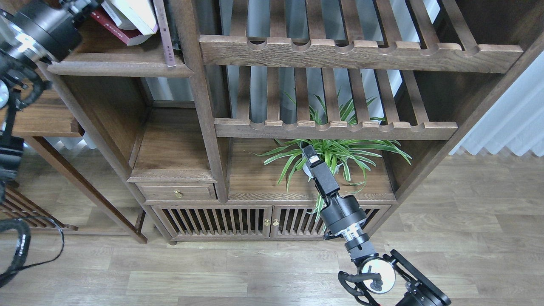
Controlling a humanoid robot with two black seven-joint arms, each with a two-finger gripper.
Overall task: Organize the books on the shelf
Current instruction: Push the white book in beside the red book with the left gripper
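Looking down from the head view, you have your left pincer (pixel 80 5) raised at the top left corner, right beside the books on the dark brown solid-board wooden shelf (pixel 123 68); its fingers run out of frame, so you cannot tell whether it is wide, narrow or holding anything. Just right of it lie a dark red paperback (pixel 111 29) leaning at a slant, a white-covered paperback (pixel 135 15) leaning on top of it, and beyond them a thin purplish book (pixel 165 34) with its spine jutting past the front edge.

Your right pincer (pixel 310 152) hangs low, well apart from the books, in front of a green spider plant in a white pot (pixel 335 157); it is seen narrow and end-on, so its gap cannot be told.

The step in hand is probably squaring the leaning stack. Work slowly with the left arm, push along the board rather than downward, and mind the overhanging spine so nothing tips off.

Slatted shelves with scalloped front rails (pixel 335 129) fill the middle; a grey wood-plank floor (pixel 212 272) and a white curtain (pixel 510 123) lie right of the lower pincer.
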